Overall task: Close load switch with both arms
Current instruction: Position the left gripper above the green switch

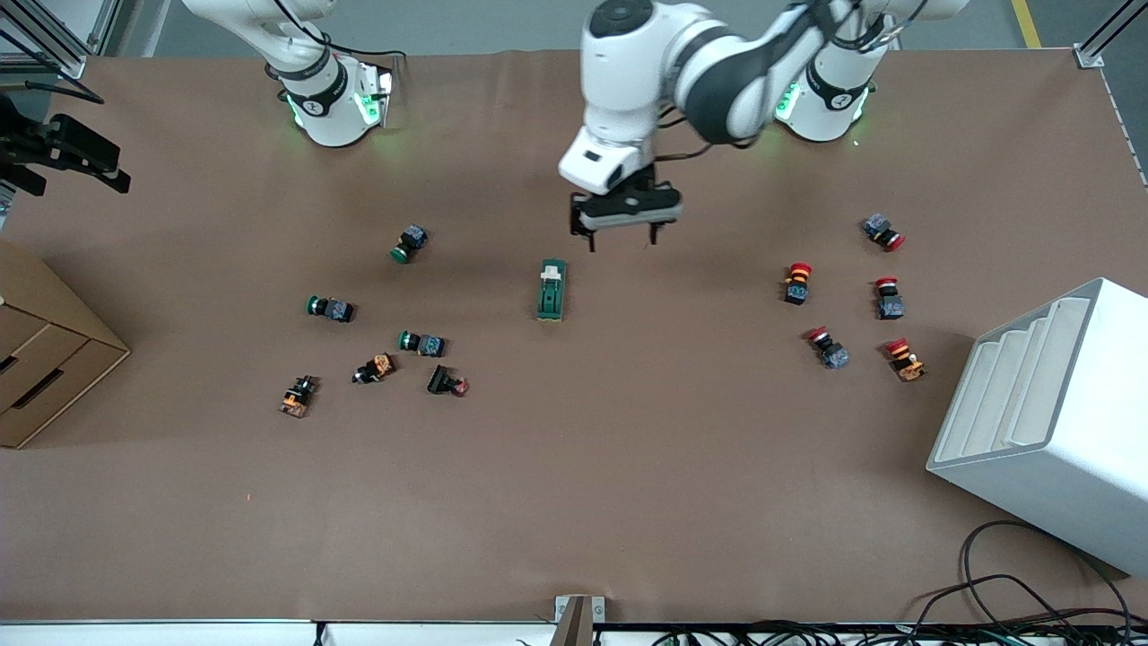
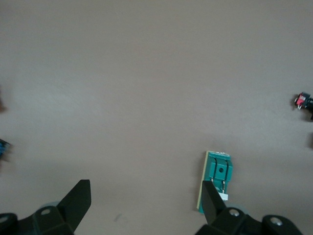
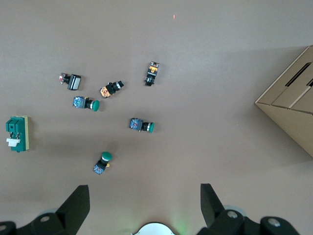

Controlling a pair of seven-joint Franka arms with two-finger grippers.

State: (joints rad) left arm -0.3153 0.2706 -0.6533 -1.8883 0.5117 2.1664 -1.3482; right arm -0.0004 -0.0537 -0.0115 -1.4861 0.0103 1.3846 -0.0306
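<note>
Table (image 1: 574,502): a wide brown surface that fills the front view, with both robot bases standing along its top edge.
White rack (image 1: 1045,422): a large white stepped holder at the left arm's end of the table, near the front camera.
Cardboard box (image 1: 45,359): a tan box with slot openings at the right arm's end of the table; it also shows in the right wrist view (image 3: 291,105).
Left arm (image 1: 682,72): white with black bands, reaching from its green-lit base toward the middle of the table.
Right arm (image 1: 318,81): only its green-lit base, lower links and gripper show in the front view; it waits, raised above the table.
Left gripper (image 1: 622,235): hangs over bare table just beside the load switch, on the side toward the robot bases, fingers spread wide apart and holding nothing.
Right gripper (image 3: 145,208): seen at the left edge of the front view, high over the table, fingers spread apart and empty.
Load switch (image 1: 552,290): a dark green oblong block lying flat at the middle of the table, its cream lever end pointing toward the robot bases; nothing touches it. In the left wrist view (image 2: 218,178) it sits close to one fingertip.
Green push buttons (image 1: 410,243): three small round-capped ones scattered toward the right arm's end, with an orange part, an orange-and-black part and a black part near them, closer to the front camera.
Red push buttons (image 1: 796,283): five small ones grouped toward the left arm's end, well apart from the load switch.
</note>
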